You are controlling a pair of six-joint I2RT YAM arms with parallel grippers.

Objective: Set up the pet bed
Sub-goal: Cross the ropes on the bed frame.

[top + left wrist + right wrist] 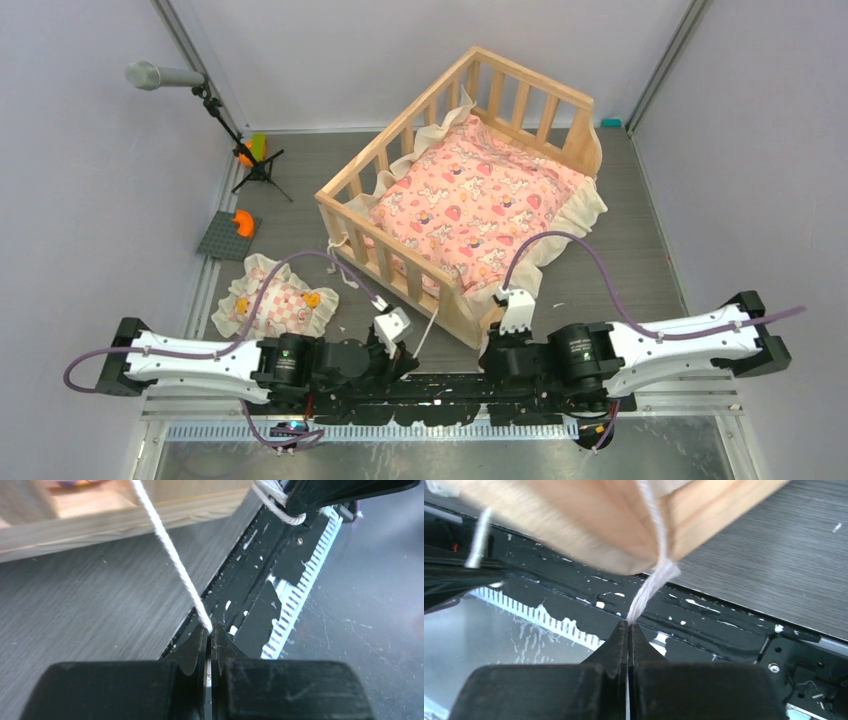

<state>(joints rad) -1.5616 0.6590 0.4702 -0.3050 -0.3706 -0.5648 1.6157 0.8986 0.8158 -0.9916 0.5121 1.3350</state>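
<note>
The pet bed (350,190), a pale wooden slatted frame, stands in the middle of the table with a pink printed frilled cushion (470,200) lying inside it. A small frilled pillow (272,302) lies on the table to its left. My left gripper (210,629) is shut on a white cord (170,555) that runs up toward the bed's wooden rail (100,525). My right gripper (629,624) is shut on another white cord (651,575), which hangs from the bed's near corner (594,525). Both grippers (408,352) (492,330) sit low by the bed's near corner, just above the arm bases.
The black base rail (440,385) runs under both grippers. At the far left stand a microphone on a tripod (165,76), an orange-green toy (250,150) and a grey plate with an orange piece (225,235). Grey walls close in both sides.
</note>
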